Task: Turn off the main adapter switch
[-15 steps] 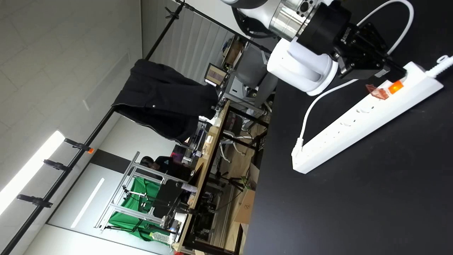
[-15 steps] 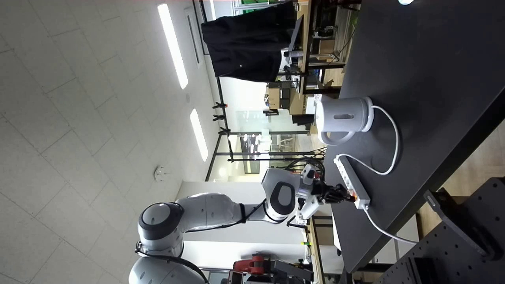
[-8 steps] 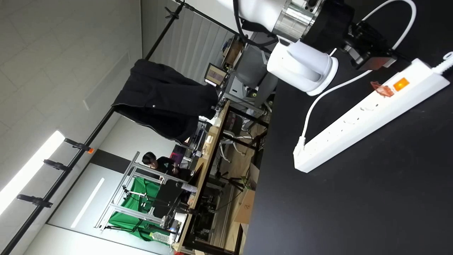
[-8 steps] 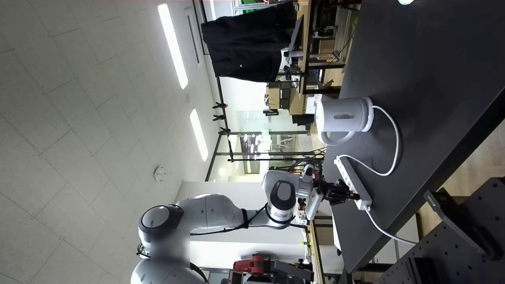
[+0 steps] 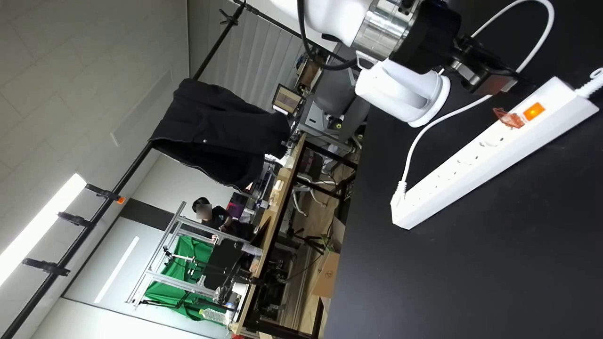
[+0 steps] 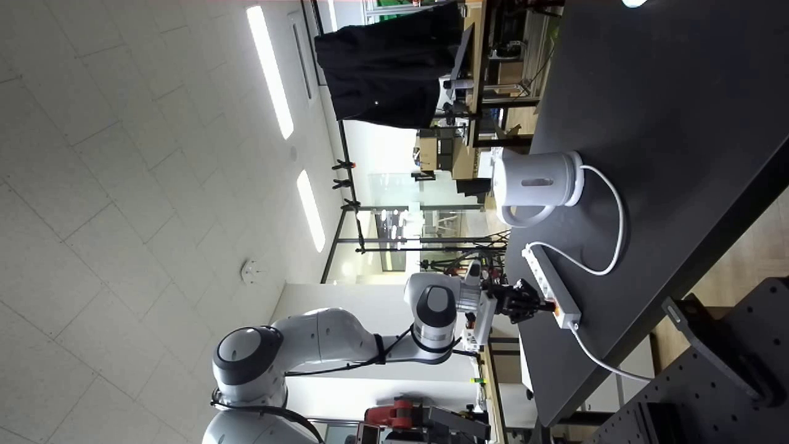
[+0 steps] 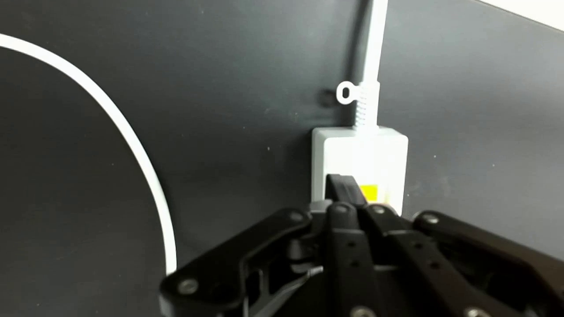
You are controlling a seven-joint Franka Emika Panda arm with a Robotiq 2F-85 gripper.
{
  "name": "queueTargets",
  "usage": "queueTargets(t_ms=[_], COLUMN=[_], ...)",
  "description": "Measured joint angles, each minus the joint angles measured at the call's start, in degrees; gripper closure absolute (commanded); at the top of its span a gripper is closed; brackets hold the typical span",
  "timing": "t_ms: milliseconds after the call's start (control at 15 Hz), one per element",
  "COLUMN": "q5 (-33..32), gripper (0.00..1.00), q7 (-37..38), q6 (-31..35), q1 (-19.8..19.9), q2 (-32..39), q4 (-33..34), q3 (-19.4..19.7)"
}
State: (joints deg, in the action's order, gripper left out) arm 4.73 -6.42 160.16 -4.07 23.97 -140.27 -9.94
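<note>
white on black in the wrist view, from left: past a curving cord [image 7: 132, 138], to a gripper [image 7: 343, 182] with jaws together, nothing seen between, poised over one end of a power strip [image 7: 361, 160], with tips just left of the switch [image 7: 370, 192]. in an exterior view, shown beside an orange-red flap [image 5: 509, 118], apparently flipped up. judged to be at the lining-up step, with the press probably yet to come; calling next for a small shift rightward, then a firm downward push, clear of the flap. hard to tell whether touching the power strip, with black tips lost against a dark table [image 5: 424, 282] in an exterior view. behind those tips, too little of the switch to read on from off.
</note>
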Motion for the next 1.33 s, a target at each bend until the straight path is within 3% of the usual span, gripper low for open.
queueTargets(t_ms=[1333], q5=[2.2], gripper=[0.99], q7=[1.8], q6=[-1.0], q1=[-0.1], q2=[-0.3], q4=[0.1], q3=[-1.4])
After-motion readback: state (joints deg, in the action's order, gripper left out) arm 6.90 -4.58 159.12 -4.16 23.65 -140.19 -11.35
